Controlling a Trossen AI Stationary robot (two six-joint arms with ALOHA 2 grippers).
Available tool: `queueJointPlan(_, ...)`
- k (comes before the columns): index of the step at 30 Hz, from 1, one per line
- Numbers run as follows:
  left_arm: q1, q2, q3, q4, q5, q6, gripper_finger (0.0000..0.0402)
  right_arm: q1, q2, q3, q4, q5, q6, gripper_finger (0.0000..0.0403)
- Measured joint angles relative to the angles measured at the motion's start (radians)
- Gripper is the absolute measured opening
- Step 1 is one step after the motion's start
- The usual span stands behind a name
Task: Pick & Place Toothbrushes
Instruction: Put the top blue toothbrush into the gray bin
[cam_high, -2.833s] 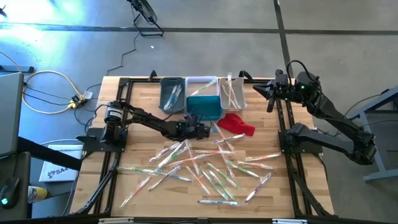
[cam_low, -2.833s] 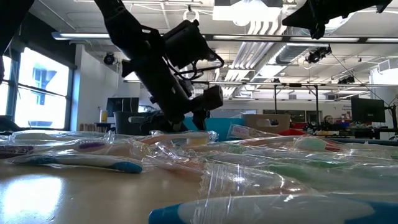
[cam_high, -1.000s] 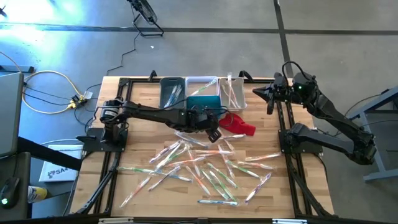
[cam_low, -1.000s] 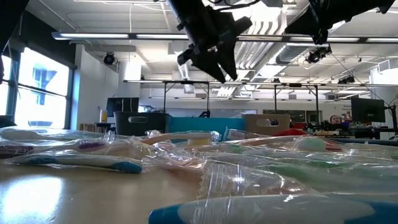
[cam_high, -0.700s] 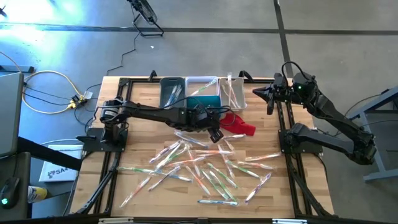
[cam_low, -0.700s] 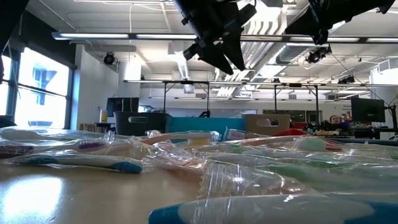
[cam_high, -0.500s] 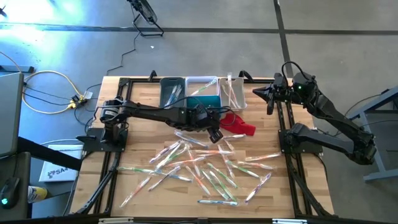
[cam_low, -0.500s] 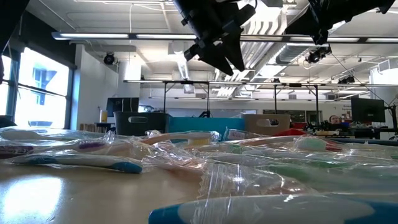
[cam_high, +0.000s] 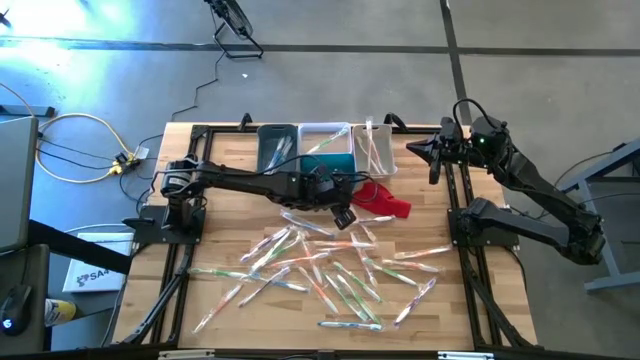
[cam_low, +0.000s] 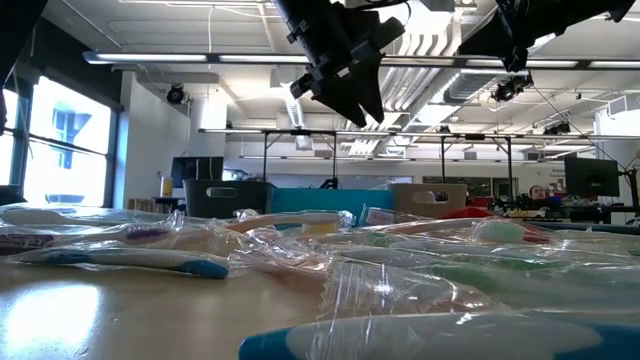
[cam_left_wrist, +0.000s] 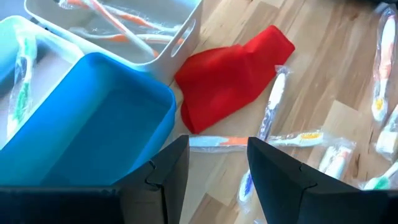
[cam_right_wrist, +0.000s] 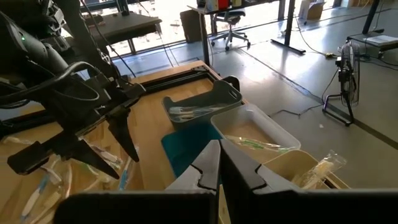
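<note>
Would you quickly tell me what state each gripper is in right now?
Left gripper: open, holding nothing, above the teal bin and red cloth.
Right gripper: shut, empty, parked at the table's far right edge.

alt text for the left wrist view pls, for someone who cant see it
The left gripper, fingers open and empty, hangs above the wooden table beside a blue bin. Past it lie a red cloth, wrapped toothbrushes and a white bin holding orange brushes.

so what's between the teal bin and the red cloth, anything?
Nothing: in the left wrist view only bare wood shows between the teal bin and the red cloth. The nearest toothbrush lies below that gap, by the cloth's lower edge.
</note>
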Motion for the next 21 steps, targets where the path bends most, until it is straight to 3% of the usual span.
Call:
queueJointPlan(10, -0.002, -0.002, -0.01, -0.012, -0.012, -0.013, 0.0159, 0.0, 0.015, 0.0, 0.0, 0.087, 0.0, 0.0004)
queueJointPlan(16, -0.002, -0.019, -0.146, 0.115, 0.02, -0.066, 0.0159, 0.0, 0.019, 0.0, 0.007, 0.087, 0.0, 0.0004)
queueJointPlan(21, 0.006, -0.114, -0.235, 0.169, 0.012, -0.057, 0.0159, 0.0, 0.028, 0.0, 0.049, 0.088, 0.011, 0.0004)
